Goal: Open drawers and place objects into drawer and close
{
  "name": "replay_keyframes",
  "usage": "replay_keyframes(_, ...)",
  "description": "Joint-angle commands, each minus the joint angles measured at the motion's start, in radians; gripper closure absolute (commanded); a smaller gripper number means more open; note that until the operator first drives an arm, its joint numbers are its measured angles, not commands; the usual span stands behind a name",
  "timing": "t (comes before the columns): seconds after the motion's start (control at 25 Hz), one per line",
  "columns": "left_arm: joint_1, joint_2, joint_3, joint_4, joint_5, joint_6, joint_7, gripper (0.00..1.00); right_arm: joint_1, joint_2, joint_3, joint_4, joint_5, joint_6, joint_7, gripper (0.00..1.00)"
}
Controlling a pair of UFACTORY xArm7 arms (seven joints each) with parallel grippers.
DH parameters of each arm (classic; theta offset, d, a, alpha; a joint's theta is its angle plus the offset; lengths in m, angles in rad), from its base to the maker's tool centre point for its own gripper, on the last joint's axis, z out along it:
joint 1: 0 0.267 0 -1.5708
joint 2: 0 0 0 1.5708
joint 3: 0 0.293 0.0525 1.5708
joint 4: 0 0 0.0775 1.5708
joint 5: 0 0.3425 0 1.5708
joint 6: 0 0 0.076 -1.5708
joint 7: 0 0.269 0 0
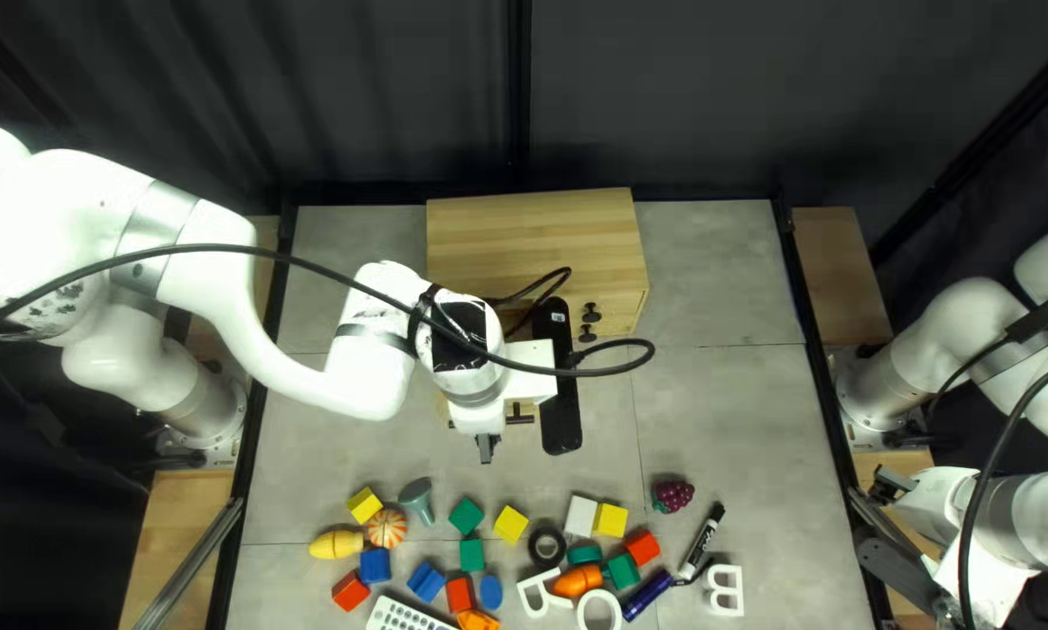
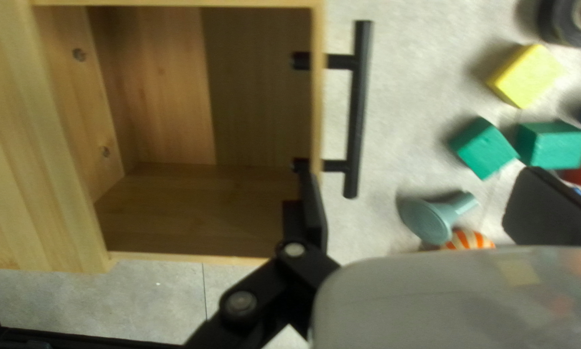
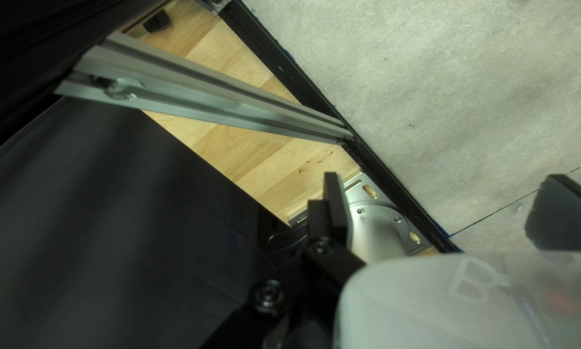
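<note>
Left wrist view: boxy, grained-wood drawer [image 2: 258,97].

In the top left view, bare desk [image 1: 728,397] leaves a passage from 2 to 4 o'clock, and another strip at 8 o'clock. The left arm [image 1: 244,333] bars 9 o'clock into the centre, its cable [image 1: 605,371] looping beside the wooden cabinet [image 1: 524,222] at 12. Blocks and toys [image 1: 511,524] crowd 5 to 7. The open drawer [image 2: 317,116] has room inside; its bar handle [image 2: 358,110] juts out near one finger of the left claw [image 1: 486,449].
</note>
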Motion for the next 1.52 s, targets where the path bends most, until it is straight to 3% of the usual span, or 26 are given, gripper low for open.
replay_keyframes(0.04, 0.010, 0.002, 0.010, -0.024, 0.010, -0.021, 0.001, 0.00, 0.000, 0.000, 0.000, 0.000, 0.000, 0.000, 0.000, 0.00)
replay_keyframes(0.32, 0.016, 0.034, 0.013, -0.038, -0.037, -0.070, 0.073, 0.00, 0.000, 0.000, 0.000, 0.000, 0.000, 0.000, 0.000, 0.00)
replay_keyframes(0.84, 0.022, 0.045, 0.015, -0.020, -0.183, -0.051, 0.218, 0.00, 0.000, 0.000, 0.000, 0.000, 0.000, 0.000, 0.000, 0.00)
replay_keyframes(1.52, 0.012, 0.060, 0.003, 0.006, -0.220, -0.034, 0.236, 0.00, 0.000, 0.000, 0.000, 0.000, 0.000, 0.000, 0.000, 0.00)
